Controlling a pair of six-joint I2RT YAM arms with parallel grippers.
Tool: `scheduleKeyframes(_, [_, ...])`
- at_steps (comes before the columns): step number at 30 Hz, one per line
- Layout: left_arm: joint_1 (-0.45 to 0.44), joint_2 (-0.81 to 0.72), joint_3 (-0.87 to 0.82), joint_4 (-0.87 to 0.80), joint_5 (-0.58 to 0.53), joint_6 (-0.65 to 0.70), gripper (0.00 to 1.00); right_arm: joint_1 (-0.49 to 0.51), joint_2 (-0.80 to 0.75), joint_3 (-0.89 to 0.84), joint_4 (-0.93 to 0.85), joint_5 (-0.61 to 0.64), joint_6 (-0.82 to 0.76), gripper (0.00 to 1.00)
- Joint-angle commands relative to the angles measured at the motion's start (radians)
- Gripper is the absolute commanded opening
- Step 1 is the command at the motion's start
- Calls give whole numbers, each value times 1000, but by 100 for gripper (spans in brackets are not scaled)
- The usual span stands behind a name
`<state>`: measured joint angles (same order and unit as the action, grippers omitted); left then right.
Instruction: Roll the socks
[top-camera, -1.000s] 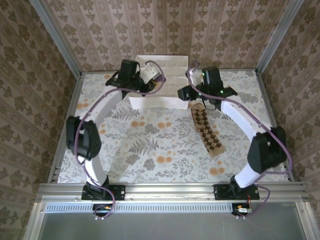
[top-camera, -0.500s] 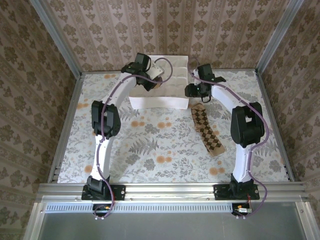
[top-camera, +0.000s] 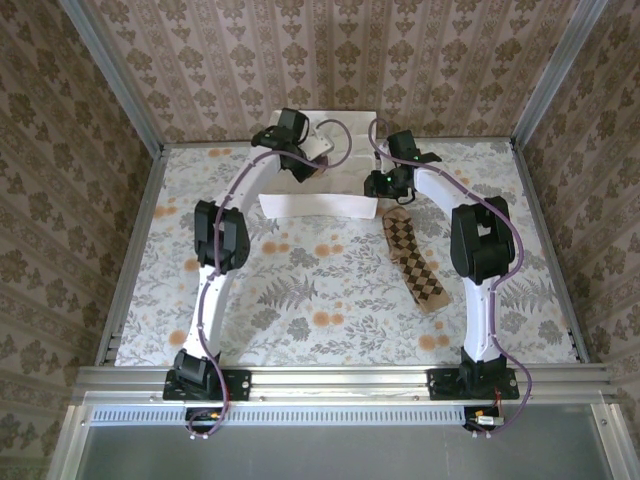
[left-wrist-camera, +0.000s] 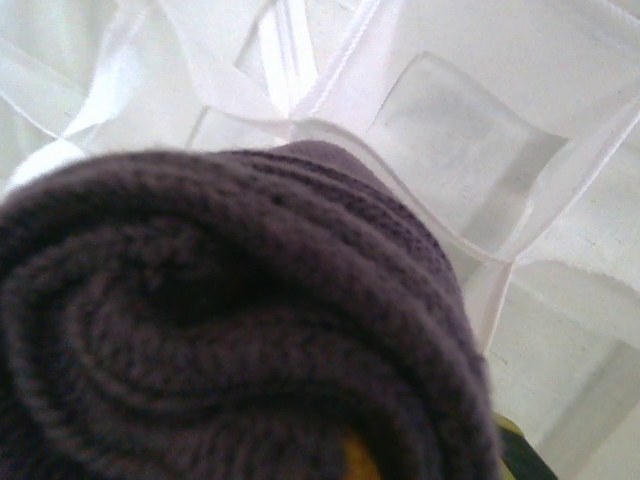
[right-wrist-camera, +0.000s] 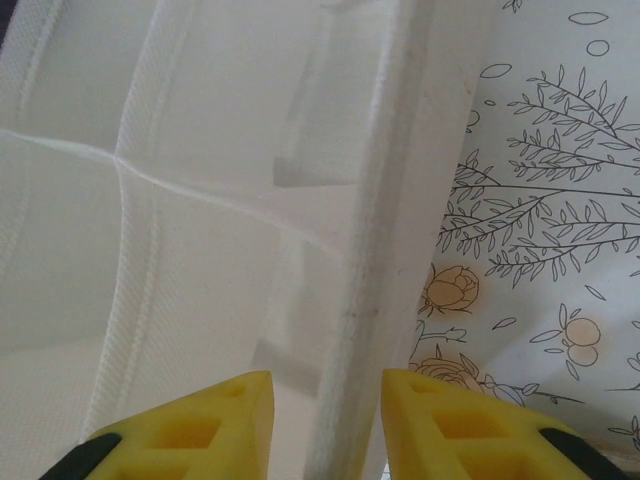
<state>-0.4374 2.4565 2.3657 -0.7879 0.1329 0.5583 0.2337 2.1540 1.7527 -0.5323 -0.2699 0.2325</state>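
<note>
Two arms in the overhead view stretch forward in long arcs, elbows bowed outward, both wrists meeting at the far edge of the counter (top-camera: 300, 290), which wears a pale cloth printed with ferns and orange blossoms. The left tool (top-camera: 303, 163) hangs over a white fabric box (top-camera: 320, 200) with soft dividers; the right tool (top-camera: 384, 185) sits at that box's right end. Just beside it, the checked sock (top-camera: 413, 262) lies flat and long on the cloth, slanting toward the near right, its brown-and-tan diamonds crisp.

Seen from the left wrist, the purple sock (left-wrist-camera: 220, 330) is a thick, tight spiral of ribbed knit, pinched in the left tool, a sliver of yellow finger (left-wrist-camera: 352, 458) peeking from under it. It hangs above the box's square, white-taped cells (left-wrist-camera: 450, 150).

From the right wrist, two yellow wedge-shaped fingers (right-wrist-camera: 210, 420) stand spread apart, straddling the box's stitched, quilted wall (right-wrist-camera: 370, 250), nothing between them but that rim. Right of the wall lies the printed cloth (right-wrist-camera: 540, 230).
</note>
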Motion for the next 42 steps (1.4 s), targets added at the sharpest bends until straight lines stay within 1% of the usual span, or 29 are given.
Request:
scheduleKeyframes(1, [-13,25,30,-62,-12,34,0,5,15,30,-44,-18,2,32])
scheduleKeyframes(5, [-14,44,24,-75,-51,55,0,6,24,40,-61,-22,-12,28])
scheduleKeyframes(6, [-39,47,22,-75,-60,63,0,7,30,46,-68,-26,-16,26])
scheduleKeyframes(9, [-63,52,20,-75,-91,106,0,7,42,60,-86,-31,-23,20])
scheduleKeyframes(11, [-74,51,29,-75,-82,114,0,9,45,62,-89,-31,-22,16])
scheduleKeyframes(16, [-102,34,76,-78,-68,115,0,15,49,61,-89,-32,-16,9])
scheduleKeyframes(22, [-81,34,108,-81,-74,82,0,21,50,56,-90,-27,-2,6])
scheduleKeyframes(27, [-47,48,116,-162,-53,66,0,23,32,26,-68,2,41,6])
scheduleKeyframes(31, [-26,65,106,-223,-66,39,0,23,19,-3,-33,36,98,4])
scheduleKeyframes(34, [-26,92,121,-274,-93,31,0,26,12,-25,-9,46,138,3])
scheduleKeyframes(35, [-26,99,122,-282,-100,31,0,28,9,-31,17,52,147,2])
scheduleKeyframes(36, [2,107,121,-288,-101,29,0,30,9,-36,29,56,155,2])
scheduleKeyframes(41, [5,154,142,-298,-97,17,0,44,6,-44,76,61,185,2])
scheduleKeyframes(42, [6,160,146,-297,-98,17,5,45,6,-46,84,62,193,2])
